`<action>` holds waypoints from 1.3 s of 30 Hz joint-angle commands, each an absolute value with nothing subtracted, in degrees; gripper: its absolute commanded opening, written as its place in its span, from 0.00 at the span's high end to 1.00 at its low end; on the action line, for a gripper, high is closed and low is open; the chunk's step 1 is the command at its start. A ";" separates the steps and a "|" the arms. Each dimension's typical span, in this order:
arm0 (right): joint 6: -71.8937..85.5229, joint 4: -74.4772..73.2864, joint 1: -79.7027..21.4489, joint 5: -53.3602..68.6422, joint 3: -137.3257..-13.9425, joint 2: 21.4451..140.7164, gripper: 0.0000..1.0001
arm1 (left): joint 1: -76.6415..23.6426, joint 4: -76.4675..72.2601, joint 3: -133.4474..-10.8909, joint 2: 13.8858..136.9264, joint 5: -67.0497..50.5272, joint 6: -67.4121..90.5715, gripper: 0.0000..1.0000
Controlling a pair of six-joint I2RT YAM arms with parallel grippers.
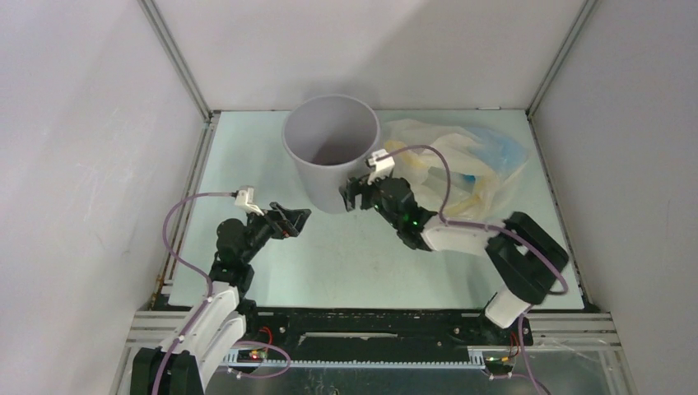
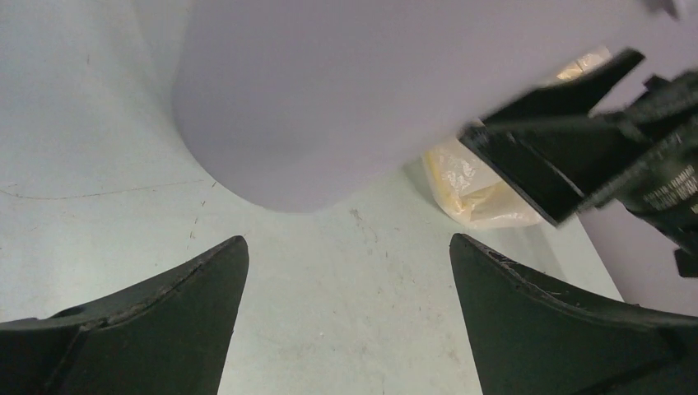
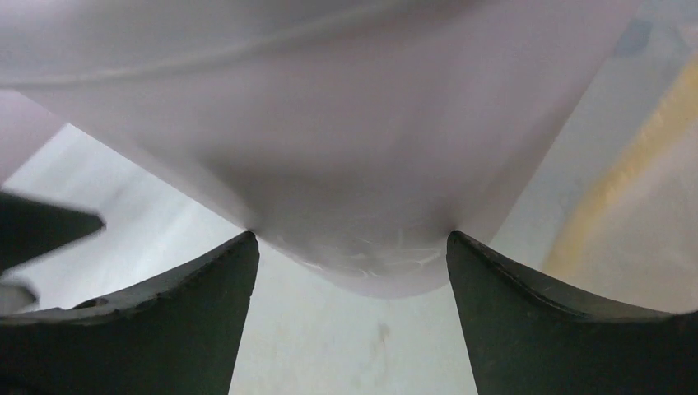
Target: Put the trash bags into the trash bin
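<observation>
Top external: white-walled table (trash bin)

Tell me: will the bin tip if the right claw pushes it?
Likely light: the trash bin looks empty. Tapered to a narrower base, it may tip if pushed high. Its smooth wall may slip from the right claw.

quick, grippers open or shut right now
left gripper: open, empty
right gripper: open, at the bin, holding nothing
</observation>
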State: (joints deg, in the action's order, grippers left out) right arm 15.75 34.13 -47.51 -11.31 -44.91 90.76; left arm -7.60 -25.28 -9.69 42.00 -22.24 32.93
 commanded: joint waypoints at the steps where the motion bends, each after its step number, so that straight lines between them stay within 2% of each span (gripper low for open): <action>1: 13.76 42.12 -46.76 -16.12 -55.73 99.06 0.13 | -7.91 -26.78 -9.44 41.99 -21.84 31.43 0.00; 5: 17.73 42.81 -43.38 -13.00 -61.18 104.19 0.13 | -7.91 -26.59 -9.61 42.88 -21.56 31.31 0.00; 8: 20.00 40.14 -41.20 -10.52 -61.35 102.14 0.13 | -7.91 -26.75 -10.14 44.63 -22.65 31.29 0.00; 14: 12.96 27.68 -40.90 -8.00 -57.59 89.78 0.10 | -11.85 -28.06 -11.94 48.25 -23.53 29.73 0.06; 21: 9.44 12.71 -37.48 -8.52 -51.24 71.37 0.09 | -26.42 -28.79 -15.85 53.78 -15.29 27.65 0.12; 28: 15.41 4.64 -29.32 -6.60 -44.83 58.95 0.13 | -40.31 -31.88 -23.99 68.33 -0.64 32.15 0.14; 33: 16.74 1.92 -26.50 -7.72 -41.13 52.87 0.16 | -44.43 -35.32 -32.47 81.85 2.61 34.71 0.23; 39: 18.01 2.46 -26.00 -9.65 -35.65 45.38 0.17 | -46.24 -41.34 -38.90 92.45 7.96 39.52 0.28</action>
State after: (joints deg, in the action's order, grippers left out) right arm 16.43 2.15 -26.28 -7.97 -37.71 49.89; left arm -45.34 -34.04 -34.94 87.85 1.85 35.18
